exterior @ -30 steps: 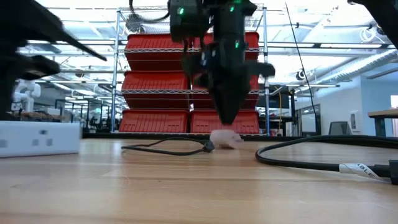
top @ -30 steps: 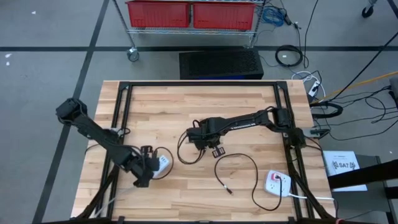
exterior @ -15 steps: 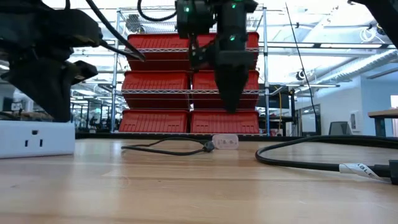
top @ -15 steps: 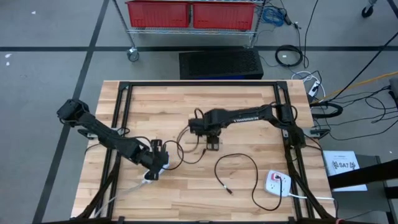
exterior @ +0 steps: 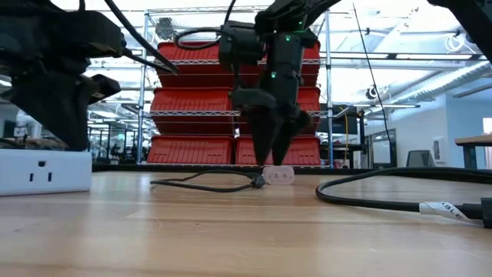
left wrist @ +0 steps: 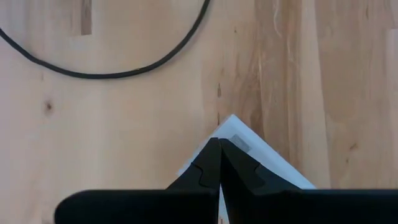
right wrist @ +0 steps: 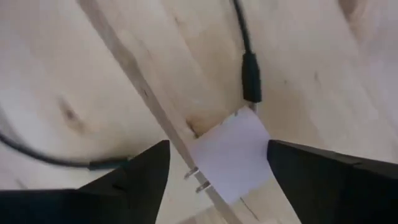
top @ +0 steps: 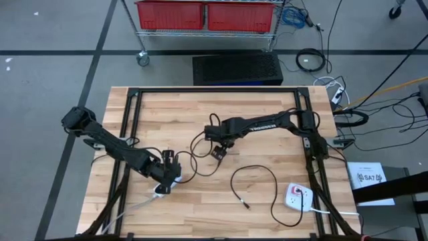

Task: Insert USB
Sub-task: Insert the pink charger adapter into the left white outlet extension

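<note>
Wooden table (top: 267, 114): right end effector (exterior: 270, 156) spread above charger (right wrist: 231, 155); left end effector (left wrist: 219, 171) clenched.

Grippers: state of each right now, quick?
Left gripper: closed, resting on the white power strip, not holding it.
Right gripper: open, jaws straddling the white USB charger, nothing gripped yet.

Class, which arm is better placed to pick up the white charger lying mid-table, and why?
The right. Its gripper hangs over the white charger, fingers open on either side of it. The left gripper is shut over the power strip near the table's front left, well away from the charger.
</note>
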You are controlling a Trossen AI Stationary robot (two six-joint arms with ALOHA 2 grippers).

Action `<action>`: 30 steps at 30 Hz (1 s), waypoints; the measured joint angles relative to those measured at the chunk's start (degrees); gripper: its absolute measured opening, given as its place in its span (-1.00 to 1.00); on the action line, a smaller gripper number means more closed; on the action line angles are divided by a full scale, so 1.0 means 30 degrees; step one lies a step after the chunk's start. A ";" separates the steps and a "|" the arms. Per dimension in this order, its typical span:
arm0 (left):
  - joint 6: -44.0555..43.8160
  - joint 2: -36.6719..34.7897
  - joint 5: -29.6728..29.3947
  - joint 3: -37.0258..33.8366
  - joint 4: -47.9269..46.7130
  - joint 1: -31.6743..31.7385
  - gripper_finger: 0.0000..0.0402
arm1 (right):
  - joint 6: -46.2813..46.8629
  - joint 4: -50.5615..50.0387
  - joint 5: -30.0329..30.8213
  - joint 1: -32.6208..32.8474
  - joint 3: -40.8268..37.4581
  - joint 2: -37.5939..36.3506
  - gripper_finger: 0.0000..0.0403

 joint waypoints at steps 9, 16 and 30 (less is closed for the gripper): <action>0.0145 0.0000 -0.0155 0.0000 0.0105 0.0011 -0.96 | -0.0675 0.0373 0.2647 -0.0053 -0.1124 -0.0093 0.33; 0.0437 -0.0007 -0.0157 0.0000 0.0716 0.0015 -0.96 | -0.7427 -0.0277 0.2718 0.0963 -0.1246 -0.0714 0.29; 0.0330 -0.0007 -0.0155 0.0000 0.0841 0.0015 -0.96 | 0.2954 -0.1350 0.3107 0.1139 -0.1454 -0.1229 0.28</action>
